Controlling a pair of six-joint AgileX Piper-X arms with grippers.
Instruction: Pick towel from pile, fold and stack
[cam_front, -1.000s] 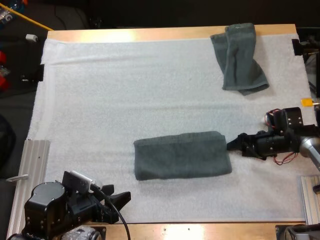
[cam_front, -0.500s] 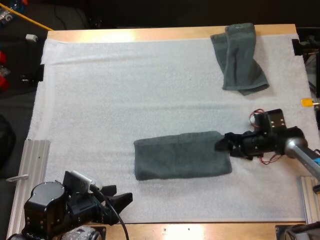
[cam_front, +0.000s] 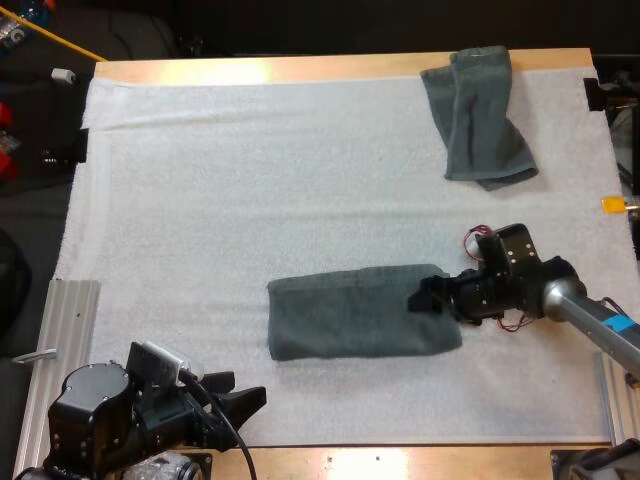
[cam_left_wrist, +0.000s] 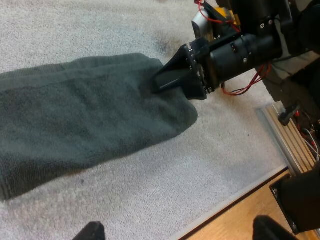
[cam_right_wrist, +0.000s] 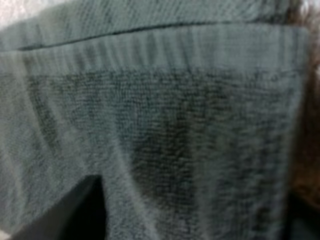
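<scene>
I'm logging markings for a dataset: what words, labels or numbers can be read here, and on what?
None can be read. The folded towel, far towel, mat and right gripper show no legible text or label.

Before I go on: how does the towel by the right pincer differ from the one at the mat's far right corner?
The folded towel lies flat, a neat long rectangle near the middle of the mat; the crumpled towel lies rumpled and slanted at the far right corner. The right pincer is at the folded towel's right end; the crumpled towel lies away from it. Both are dark grey-green, on the white mat.
</scene>
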